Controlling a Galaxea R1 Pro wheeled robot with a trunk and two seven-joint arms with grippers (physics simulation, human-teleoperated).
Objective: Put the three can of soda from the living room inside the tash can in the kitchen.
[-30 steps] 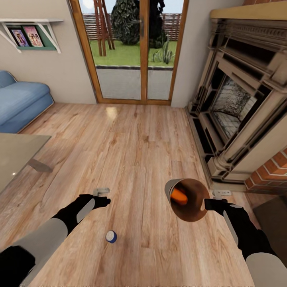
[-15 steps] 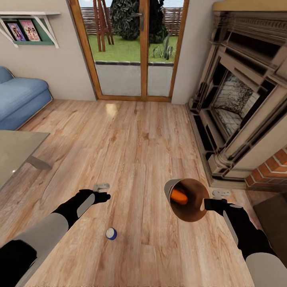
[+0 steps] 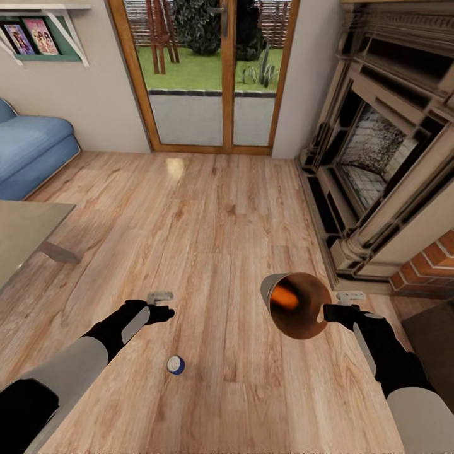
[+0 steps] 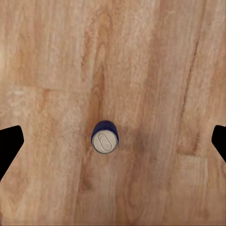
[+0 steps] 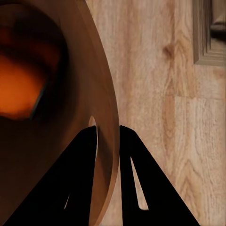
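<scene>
Floor (image 4: 165, 56): blue can (image 4: 104, 140) below left end effector (image 4: 113, 141)

We see bright, even daylight from the glass doors (image 3: 214, 75), a pale glare patch on the floor (image 3: 174, 167), soft renders, and faint shadows.

You're working in a home living room: plank floor (image 3: 208, 221), blue sofa (image 3: 28, 154), ornate fireplace (image 3: 384, 157), glazed garden doors (image 3: 214, 75).

A can (image 3: 284, 294), apparently, inside the bin (image 3: 312, 328); another can (image 3: 176, 364) stands left.
</scene>
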